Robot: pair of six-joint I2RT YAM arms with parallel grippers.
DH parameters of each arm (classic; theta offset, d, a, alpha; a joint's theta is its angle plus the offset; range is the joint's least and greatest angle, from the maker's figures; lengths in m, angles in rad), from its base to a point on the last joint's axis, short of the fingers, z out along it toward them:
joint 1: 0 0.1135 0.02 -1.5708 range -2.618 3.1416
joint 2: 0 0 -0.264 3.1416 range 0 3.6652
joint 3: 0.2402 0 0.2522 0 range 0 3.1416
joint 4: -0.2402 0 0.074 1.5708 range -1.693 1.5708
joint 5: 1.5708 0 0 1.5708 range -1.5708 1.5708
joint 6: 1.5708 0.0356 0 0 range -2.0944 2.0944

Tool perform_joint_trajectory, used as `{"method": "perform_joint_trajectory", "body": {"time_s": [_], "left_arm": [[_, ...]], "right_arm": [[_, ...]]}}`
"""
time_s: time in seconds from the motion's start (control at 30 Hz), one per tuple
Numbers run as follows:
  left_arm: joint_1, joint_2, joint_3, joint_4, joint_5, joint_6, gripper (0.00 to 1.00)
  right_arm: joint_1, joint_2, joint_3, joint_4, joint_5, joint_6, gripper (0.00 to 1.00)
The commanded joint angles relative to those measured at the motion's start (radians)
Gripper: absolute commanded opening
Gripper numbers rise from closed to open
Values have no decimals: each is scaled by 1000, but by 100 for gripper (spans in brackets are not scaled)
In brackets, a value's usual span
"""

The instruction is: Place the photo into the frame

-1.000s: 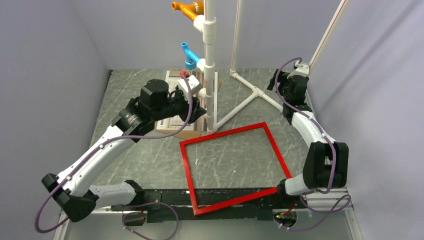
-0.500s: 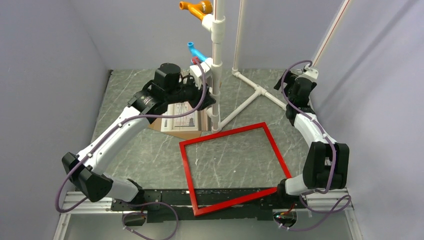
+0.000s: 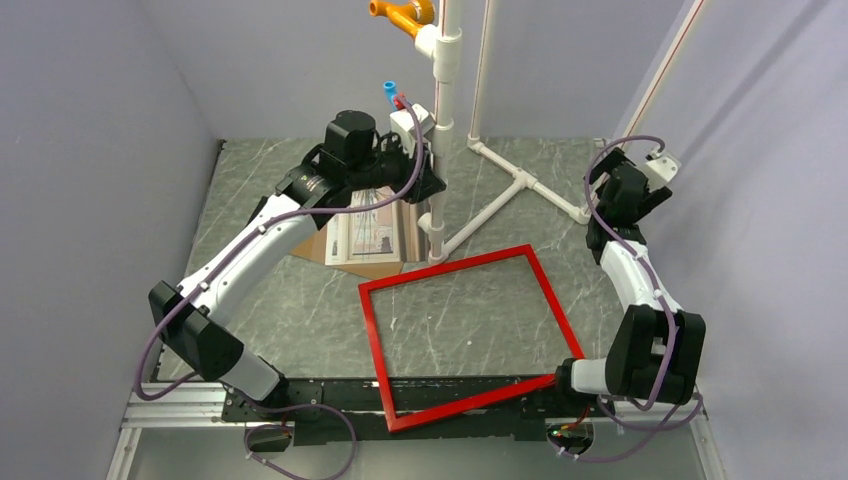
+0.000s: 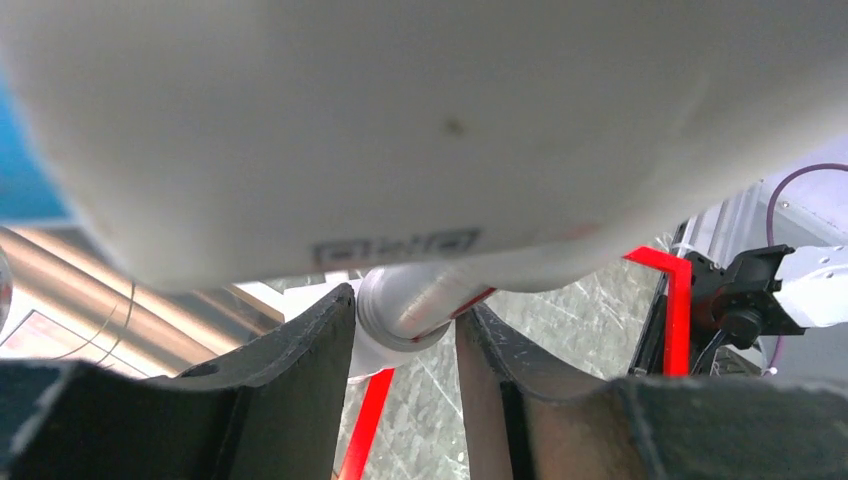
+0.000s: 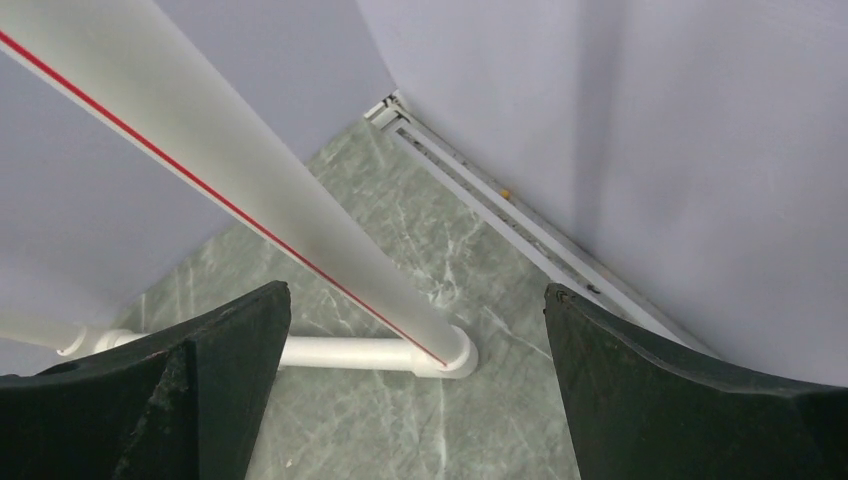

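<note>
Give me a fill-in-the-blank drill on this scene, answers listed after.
1. The frame lying flat on the table is coloured ____.
2. The photo lies on top of a board coloured ____.
3. The right gripper has its jaws ____.
4. The highest fitting on the white pipe stand is coloured ____.
Missing words: red; brown; open; orange.

top view looks down from behind over the whole bench (image 3: 300, 310). left wrist camera, tight against the white pipe stand (image 4: 405, 300), also catches the frame (image 4: 680, 300); right wrist faces the far corner.
</note>
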Motion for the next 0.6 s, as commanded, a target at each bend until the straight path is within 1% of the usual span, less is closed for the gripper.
{"method": "perform_joint_trajectory", "body": {"time_s": [0.0, 0.27, 0.4, 0.57], "left_arm": [[2, 53, 68, 17, -14, -25, 45], [18, 141, 154, -35, -70, 18, 44], [22, 214, 251, -84, -105, 61, 44], [28, 294, 328, -123, -137, 104, 44]], "right_arm": [[-12, -57, -28, 33, 76, 27, 100], [-21, -80, -42, 14, 60, 42, 100], [-21, -109, -64, 8, 46, 50, 100], [-21, -147, -89, -3, 16, 65, 100]]}}
